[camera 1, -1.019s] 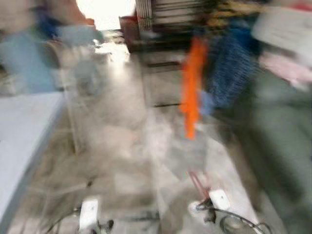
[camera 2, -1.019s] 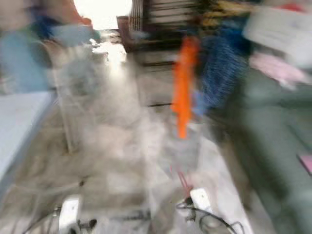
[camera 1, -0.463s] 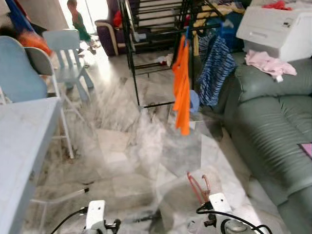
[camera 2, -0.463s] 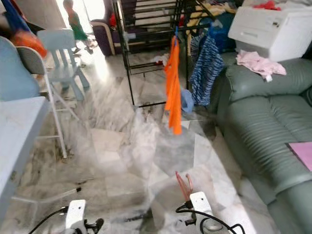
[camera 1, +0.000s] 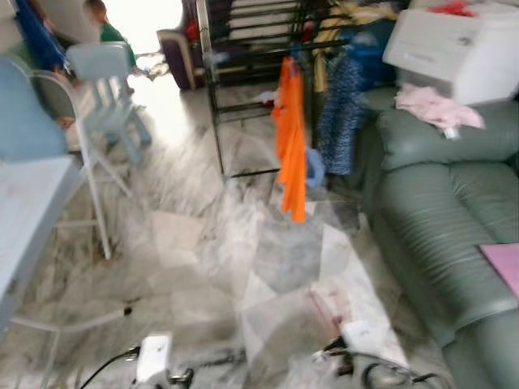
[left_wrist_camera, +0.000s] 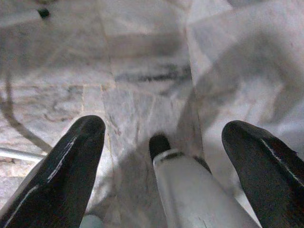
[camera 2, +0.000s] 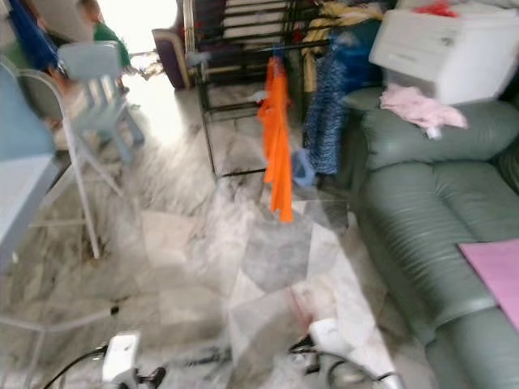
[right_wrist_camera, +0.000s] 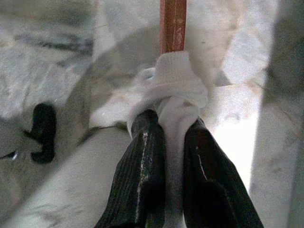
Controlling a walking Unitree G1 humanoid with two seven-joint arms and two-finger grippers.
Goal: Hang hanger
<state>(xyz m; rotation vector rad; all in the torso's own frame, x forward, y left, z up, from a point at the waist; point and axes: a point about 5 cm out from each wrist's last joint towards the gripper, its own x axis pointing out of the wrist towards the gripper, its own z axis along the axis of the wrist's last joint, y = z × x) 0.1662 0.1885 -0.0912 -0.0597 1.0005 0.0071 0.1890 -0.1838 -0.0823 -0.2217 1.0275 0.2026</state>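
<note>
Right wrist view: right gripper (right_wrist_camera: 173,137) pinches white cloth (right_wrist_camera: 176,90) on a red hanger (right_wrist_camera: 172,23); left gripper (left_wrist_camera: 164,142) spread above marble floor (left_wrist_camera: 142,71).

Picture bit blurry. Marble floor (camera 1: 203,267) in middle. Black drying rack (camera 1: 243,81) at back, orange cloth (camera 1: 289,146) and blue striped cloth (camera 1: 332,113) hanging on it. Green sofa (camera 1: 438,219) at right edge, pink cloth (camera 1: 438,105) on top, white box (camera 1: 454,49) behind. Blue chair (camera 1: 105,89) near left. Person in green (camera 1: 109,28) far back.
</note>
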